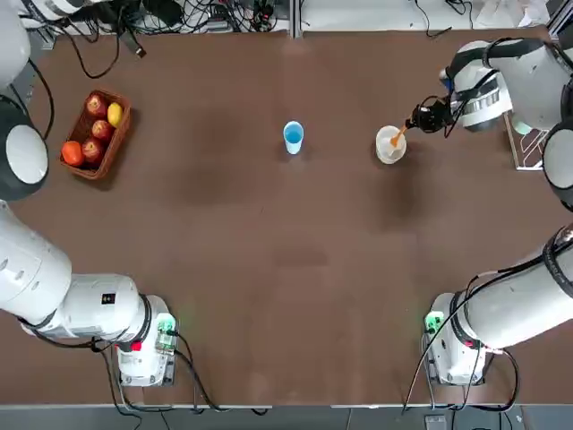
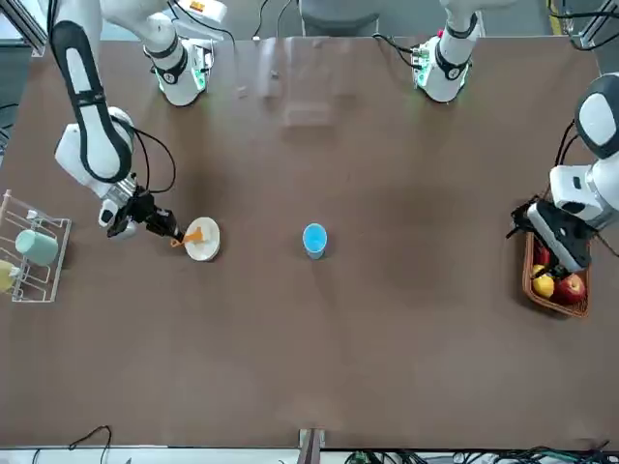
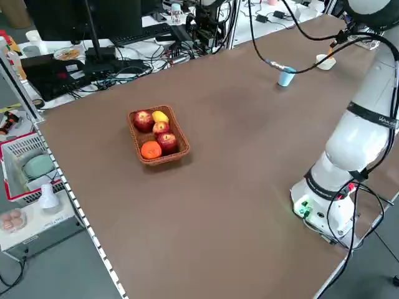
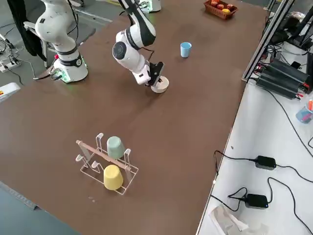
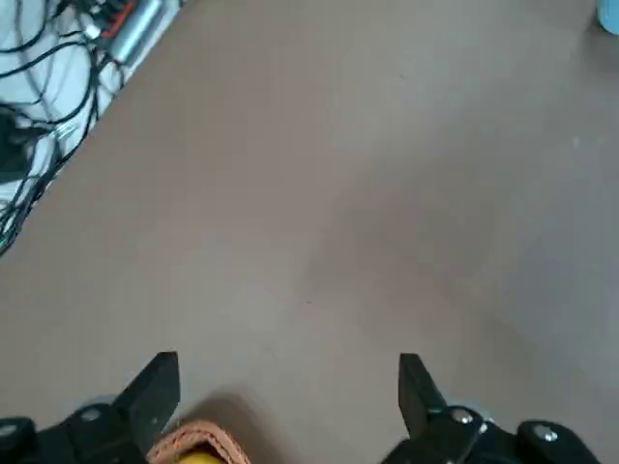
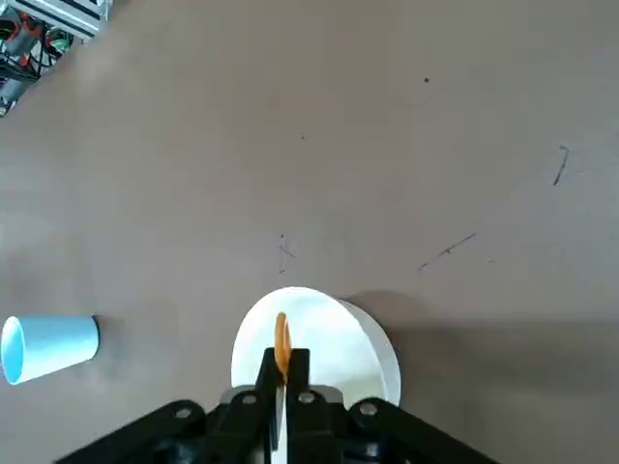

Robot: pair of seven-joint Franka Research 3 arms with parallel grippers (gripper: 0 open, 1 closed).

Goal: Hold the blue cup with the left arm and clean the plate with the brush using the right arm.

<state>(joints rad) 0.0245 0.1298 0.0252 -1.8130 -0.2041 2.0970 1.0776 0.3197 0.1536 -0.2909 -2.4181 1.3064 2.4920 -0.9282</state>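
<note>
In the overhead view the right gripper (image 1: 421,117) sits in the upper right of the frame, its two fingers pinched together on the orange handle of the brush (image 1: 397,137). The brush slants down from the fingers so its far end lies over the plate (image 1: 390,146), a small white dish on the brown table (image 1: 269,269) just left of the gripper. The right wrist view shows the same thing from close by: the dark fingers are closed on the brush handle, and the orange tip reaches out above the white inside of the dish. Whether the tip actually touches the dish I cannot tell.

The blue cup (image 1: 293,137) stands upright and alone near the upper middle of the overhead frame, a little left of the plate and clear of both arms. Nothing is holding it.

The left gripper (image 2: 556,235) shows at the right edge of the front view, hanging over the wicker basket (image 2: 554,278) of fruit, well apart from the cup. From its own wrist camera the two fingers stand wide apart with nothing between them, the basket rim peeking in at the lower edge and the table, a cable-strewn desk and the edge of the blue cup beyond.

In the right side view a small wire rack (image 4: 105,164) in the lower left of the frame carries a pale green cup (image 4: 115,146) and a yellow cup (image 4: 113,177), both tipped over its pegs
</note>
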